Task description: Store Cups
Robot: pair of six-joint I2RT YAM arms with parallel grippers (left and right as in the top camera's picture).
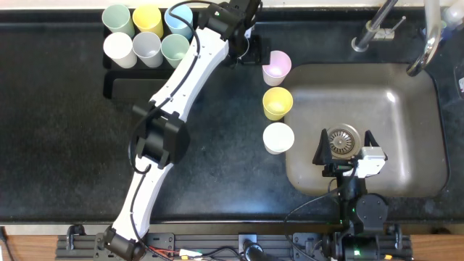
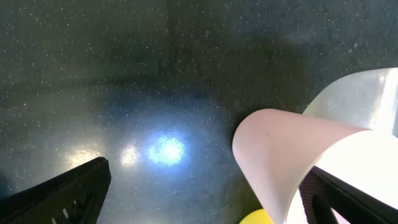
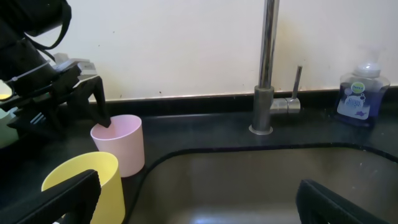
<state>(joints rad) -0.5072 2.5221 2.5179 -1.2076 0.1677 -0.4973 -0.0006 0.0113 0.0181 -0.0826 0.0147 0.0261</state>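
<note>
Pink cup (image 1: 276, 65) on black speckled counter (image 1: 58, 145), beside sink (image 1: 406, 145).

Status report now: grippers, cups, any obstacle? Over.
Left gripper open, one finger at pink cup rim. Right gripper open over sink. Yellow cup, white cup wait by sink. No obstacle seen.

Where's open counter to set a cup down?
Bare counter lies below the cup rack, left of the left arm; another patch lies between that arm and the white cup. Crowded: along the sink, where the left gripper is at the pink cup.
</note>
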